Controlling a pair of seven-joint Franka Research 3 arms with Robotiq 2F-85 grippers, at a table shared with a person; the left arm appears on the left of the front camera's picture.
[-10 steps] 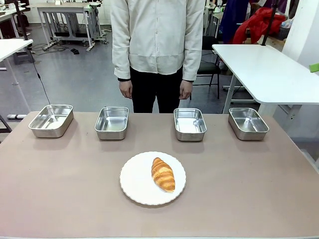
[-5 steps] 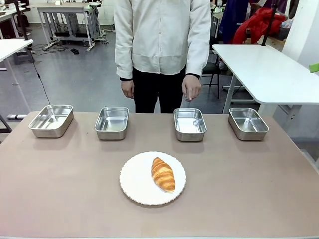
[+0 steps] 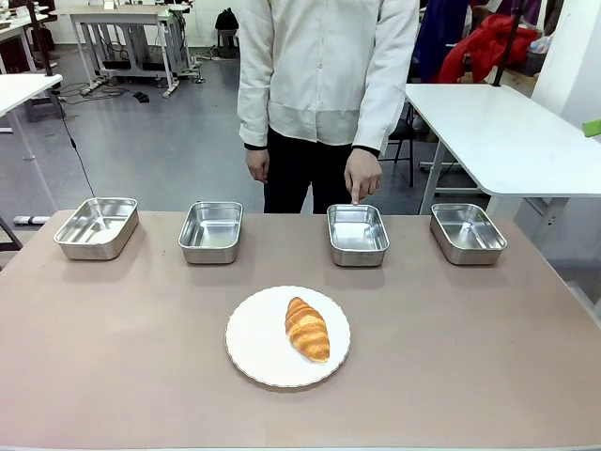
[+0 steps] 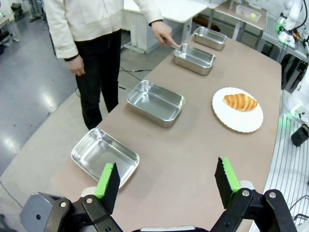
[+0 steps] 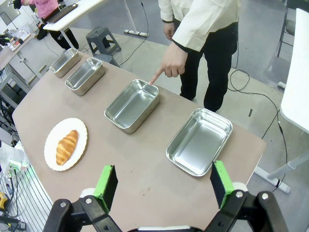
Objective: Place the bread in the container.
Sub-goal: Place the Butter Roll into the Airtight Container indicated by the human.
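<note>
Cut off at the front view's top edge: the person (image 3: 324, 75), lower legs hidden behind the table (image 3: 113, 376). Pointing hand (image 3: 362, 176) at the far rim of the container (image 3: 358, 256), touching it or just above, impossible to tell. Container empty, third in the far row after the leftmost pan (image 3: 97, 227) and second pan (image 3: 210, 231), before the rightmost pan (image 3: 468, 232).

Bread (image 3: 307, 329) golden-brown, glossy, ridged, tapered at both ends, lying aslant on the right half of a white scalloped plate (image 3: 254, 348) mid-table, well apart from the container.

Left gripper (image 4: 166, 181) wide open, green pads far apart, holding nothing, base cut off below. Right gripper (image 5: 163, 181) likewise wide open and empty.
</note>
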